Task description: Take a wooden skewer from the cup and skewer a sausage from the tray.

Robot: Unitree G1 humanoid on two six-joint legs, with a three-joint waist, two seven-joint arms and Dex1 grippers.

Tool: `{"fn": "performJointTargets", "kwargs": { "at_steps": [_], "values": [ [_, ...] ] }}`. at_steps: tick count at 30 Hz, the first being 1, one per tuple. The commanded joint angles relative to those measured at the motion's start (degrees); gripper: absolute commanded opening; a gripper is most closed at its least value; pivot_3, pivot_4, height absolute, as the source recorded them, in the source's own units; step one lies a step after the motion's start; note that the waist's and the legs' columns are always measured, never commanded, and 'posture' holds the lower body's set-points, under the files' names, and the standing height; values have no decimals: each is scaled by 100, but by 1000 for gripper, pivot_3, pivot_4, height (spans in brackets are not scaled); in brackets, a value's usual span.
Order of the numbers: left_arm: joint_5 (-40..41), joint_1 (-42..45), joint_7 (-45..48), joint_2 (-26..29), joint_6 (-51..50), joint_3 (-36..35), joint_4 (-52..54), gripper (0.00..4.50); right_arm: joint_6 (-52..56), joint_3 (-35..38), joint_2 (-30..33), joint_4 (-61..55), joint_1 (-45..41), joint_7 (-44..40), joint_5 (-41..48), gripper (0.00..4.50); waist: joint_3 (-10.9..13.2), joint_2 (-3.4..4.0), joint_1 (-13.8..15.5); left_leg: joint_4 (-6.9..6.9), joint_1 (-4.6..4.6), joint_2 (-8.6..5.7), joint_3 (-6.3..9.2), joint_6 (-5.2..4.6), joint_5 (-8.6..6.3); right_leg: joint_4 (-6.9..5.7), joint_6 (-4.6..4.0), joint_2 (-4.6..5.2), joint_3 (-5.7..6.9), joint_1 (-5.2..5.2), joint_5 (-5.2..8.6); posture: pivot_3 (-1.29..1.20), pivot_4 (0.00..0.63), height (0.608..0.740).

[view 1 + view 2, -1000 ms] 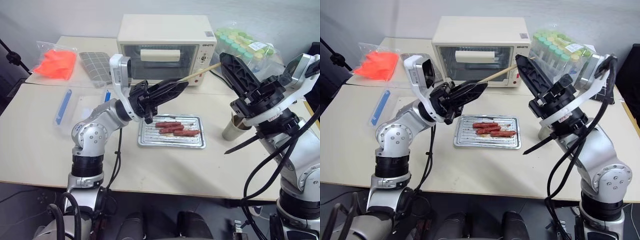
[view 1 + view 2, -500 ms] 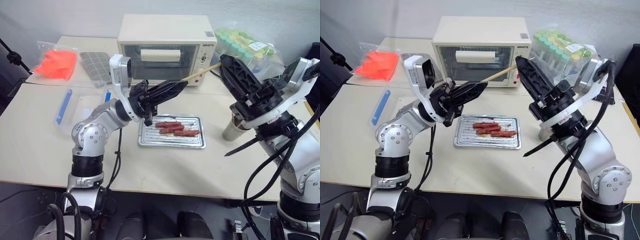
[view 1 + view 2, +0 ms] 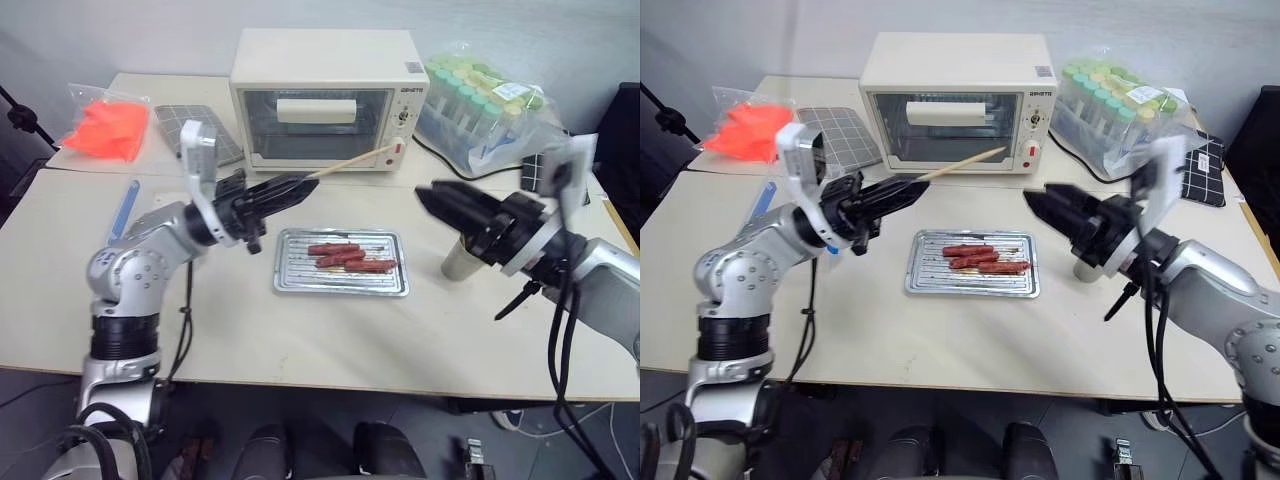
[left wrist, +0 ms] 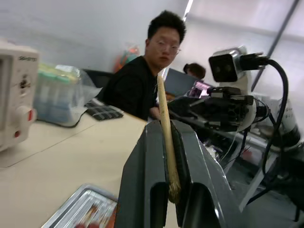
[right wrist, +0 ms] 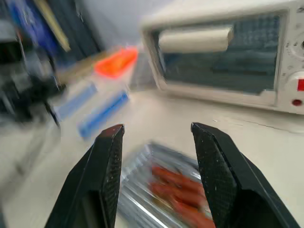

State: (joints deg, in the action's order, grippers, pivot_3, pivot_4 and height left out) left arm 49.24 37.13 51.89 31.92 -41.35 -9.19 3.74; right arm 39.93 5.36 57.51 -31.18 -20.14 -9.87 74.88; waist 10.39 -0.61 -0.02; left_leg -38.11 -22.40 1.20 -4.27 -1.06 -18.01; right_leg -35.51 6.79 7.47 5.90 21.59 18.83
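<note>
The left gripper [image 3: 300,184] is clamped fully shut on the wooden skewer [image 3: 350,163], which it grips at the butt end. Most of the stick projects past the fingertips, up and toward the toaster oven [image 3: 327,98]. The right gripper [image 3: 432,196] holds nothing; its jaws stand partly open, level, pointing toward the tray [image 3: 342,286] from the cup side.

Hazards, as judged from this layout:
- Oven contact. The skewer tip lies in line with the oven's control panel; a swing made without first lowering the tip may strike it.
- Slip in the grip. The stick is thin and held only at one end, so pushing it into a sausage may force it back through the fingers or tilt it.
- Sausage roll. The three sausages [image 3: 352,257] lie loose on the ridged tray floor, side by side and touching. Pressed from one end, a sausage is likely to slide or roll unless the right gripper steadies it.
- Cup upset. The paper cup [image 3: 459,260] stands just behind the right gripper and could be tipped by the arm.

The skewer is pale tan, straight and unbroken. It is in the air, above and behind the tray, clear of the sausages.
</note>
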Motion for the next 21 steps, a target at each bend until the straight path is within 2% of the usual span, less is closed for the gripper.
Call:
{"fn": "performJointTargets", "kwargs": {
  "at_steps": [1,7,9,14,21],
  "values": [
    [-466,-231,636,693,406,-59,27,0,-226,-877,202,296,-293,-1039,-1837,2338,0,0,-6,0,0,-1,0,0,0,1,0,1,0,0,0,0,150,740],
    [-1286,-486,1426,1598,1187,70,-308,0,-1012,-2287,-194,1383,-994,-2375,-4317,2338,4,1,1,0,-2,-5,-5,1,0,2,0,5,0,6,0,0,150,740],
    [-1384,-520,1551,1748,1286,42,-341,0,-1256,-2551,-412,1813,-1227,-2772,-4824,2690,4,1,5,0,-5,-7,-4,1,0,2,0,8,2,7,0,0,150,740],
    [-1327,-618,1515,1763,1216,-54,-126,0,-1549,-2807,-841,2529,-1576,-3403,-5649,4213,5,2,-5,-2,-13,-8,-1,1,0,5,1,9,8,8,0,0,150,740],
    [-1101,-889,1344,1662,971,-153,448,0,-1169,-2803,-1431,3049,-2024,-4168,-5925,4213,6,4,-27,-5,-9,-4,-1,2,1,-6,1,6,8,8,-1,0,150,740]
  ]
}}
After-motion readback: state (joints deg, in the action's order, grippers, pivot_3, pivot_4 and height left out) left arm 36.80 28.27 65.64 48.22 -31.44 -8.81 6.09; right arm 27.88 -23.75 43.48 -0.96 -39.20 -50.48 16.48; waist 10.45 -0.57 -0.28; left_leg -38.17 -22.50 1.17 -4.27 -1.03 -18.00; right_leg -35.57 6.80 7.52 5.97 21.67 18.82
